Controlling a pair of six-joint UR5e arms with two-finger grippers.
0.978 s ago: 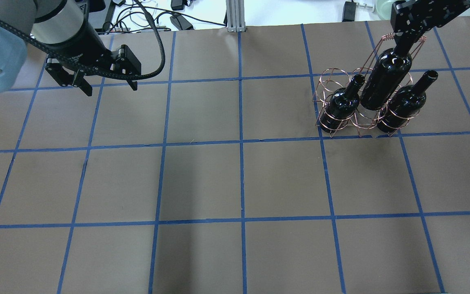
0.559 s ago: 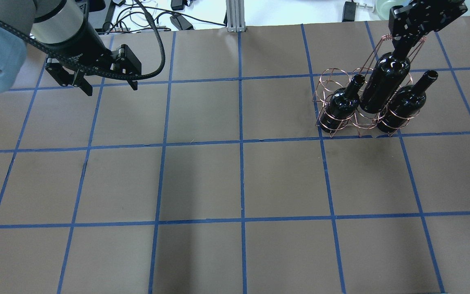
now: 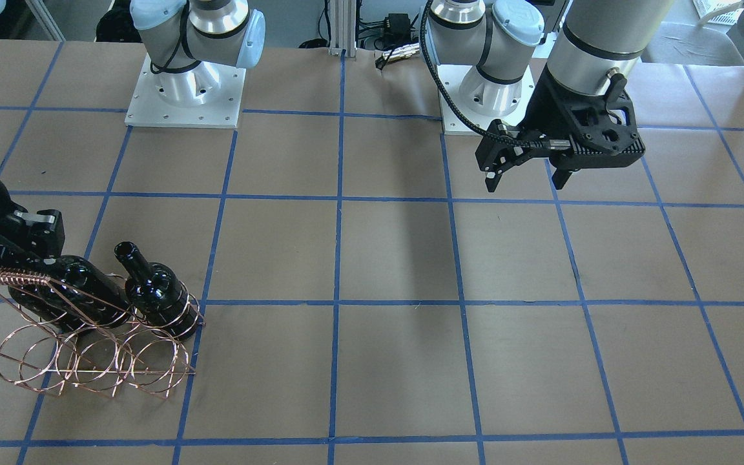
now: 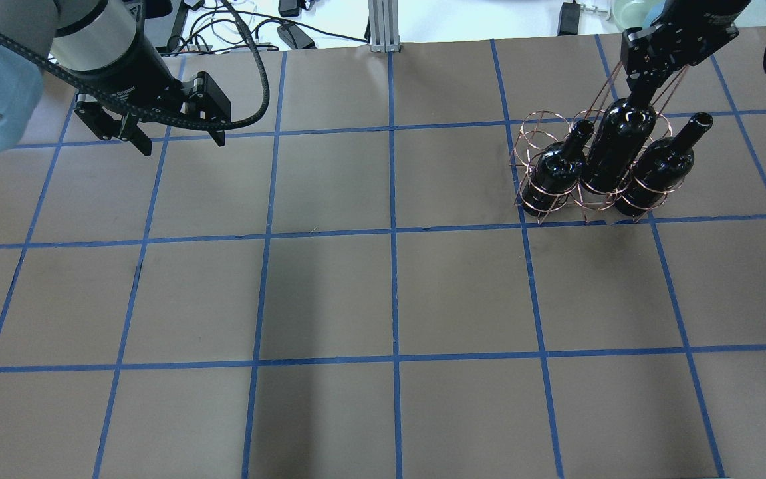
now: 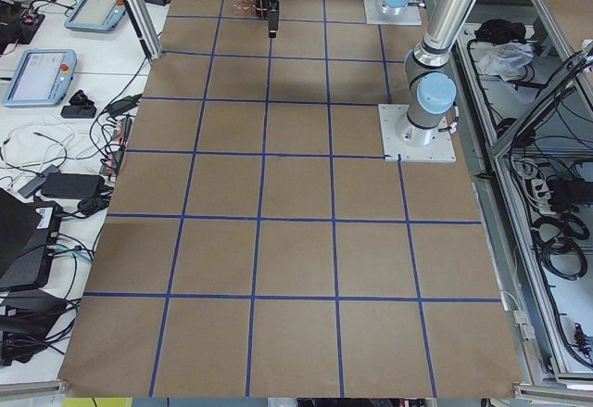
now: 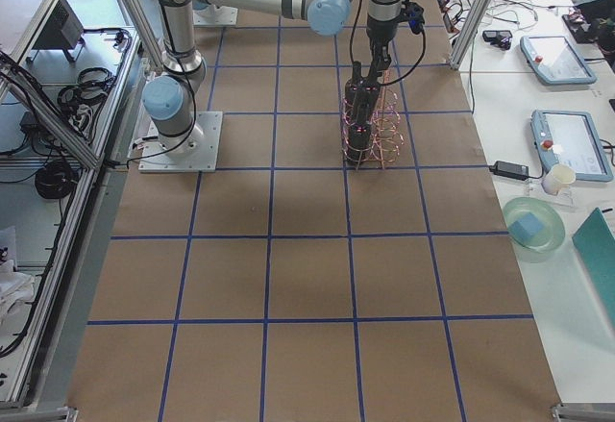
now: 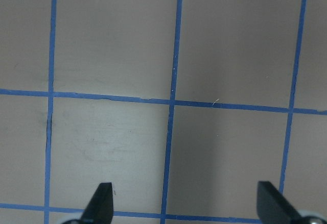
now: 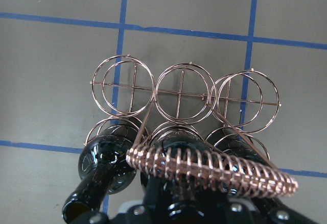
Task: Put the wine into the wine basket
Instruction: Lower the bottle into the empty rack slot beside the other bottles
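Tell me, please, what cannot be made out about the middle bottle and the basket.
- Neck of the middle bottle: covered by the right gripper in the overhead view, cut off by the bottom edge in the right wrist view.
- Its base: hidden by the wine basket rings and the neighbouring bottles, so seating is unclear.
- Exterior left view: basket too small to read.

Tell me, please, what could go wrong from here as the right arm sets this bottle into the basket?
1. The basket's handle lies right against the right gripper; on pulling away, the gripper may snag it and drag or tip the wire basket.
2. The held bottle sits tightly between two other bottles; any sideways motion could knock glass on glass.
3. Its base is hidden, so seating is unconfirmed; releasing early might drop it.
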